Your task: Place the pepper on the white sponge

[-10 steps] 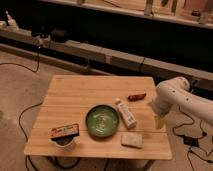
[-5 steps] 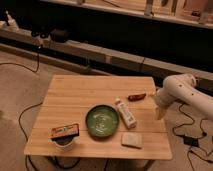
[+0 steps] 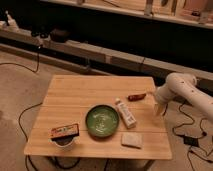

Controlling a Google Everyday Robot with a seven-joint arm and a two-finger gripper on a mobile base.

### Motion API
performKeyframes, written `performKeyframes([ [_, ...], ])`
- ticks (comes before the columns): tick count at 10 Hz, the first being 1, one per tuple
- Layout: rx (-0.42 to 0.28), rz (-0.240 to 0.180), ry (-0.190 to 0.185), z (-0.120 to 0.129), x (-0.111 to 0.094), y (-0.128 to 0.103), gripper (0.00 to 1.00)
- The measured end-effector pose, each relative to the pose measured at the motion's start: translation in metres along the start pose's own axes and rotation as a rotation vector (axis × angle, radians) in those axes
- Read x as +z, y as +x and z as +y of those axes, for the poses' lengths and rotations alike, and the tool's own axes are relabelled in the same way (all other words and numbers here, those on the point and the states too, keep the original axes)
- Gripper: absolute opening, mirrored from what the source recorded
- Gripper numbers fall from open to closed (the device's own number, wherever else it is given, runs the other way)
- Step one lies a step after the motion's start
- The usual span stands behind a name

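Only the one camera view to go on, looking down at a wooden table (image 3: 85,92) from the front.

The pepper (image 3: 136,96) is lying flat on the tabletop, over toward the right edge and a bit past the middle row of stuff. The white sponge (image 3: 132,140) sits flat near the front edge, right of centre. Between the two is a white bottle (image 3: 126,112) lying on its side, with a green bowl (image 3: 102,121) just beside it on the left. So the straight path from pepper to sponge crosses the bottle, which we'd guess means carrying the pepper up and over, not dragging it.

At the front left there's an orange packet (image 3: 65,131) resting on top of a small bowl (image 3: 64,142), well apart from everything that matters here.

The white arm (image 3: 182,86) comes in from the right, and the gripper (image 3: 159,108) hangs off its end, pointing down at the table's right edge, near the pepper but not touching it. It's wide open. It isn't holding the pepper, since that's plainly down on the wood.

Our read: nothing's been picked up yet, and the arm is moving on that side because that's where the pepper is. The sponge top is bare, so it's ready for the drop.
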Motion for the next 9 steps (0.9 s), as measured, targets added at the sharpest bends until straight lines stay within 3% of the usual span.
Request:
performKeyframes([
  [2, 0.0, -0.004, 0.005, -0.016, 0.012, 0.005, 0.8],
  [3, -0.006, -0.001, 0.026, -0.026, 0.018, 0.008, 0.8],
  [6, -0.05, -0.017, 0.091, -0.049, 0.034, -0.009, 0.8],
  [9, -0.07, -0.024, 0.102, -0.057, 0.045, -0.019, 0.8],
])
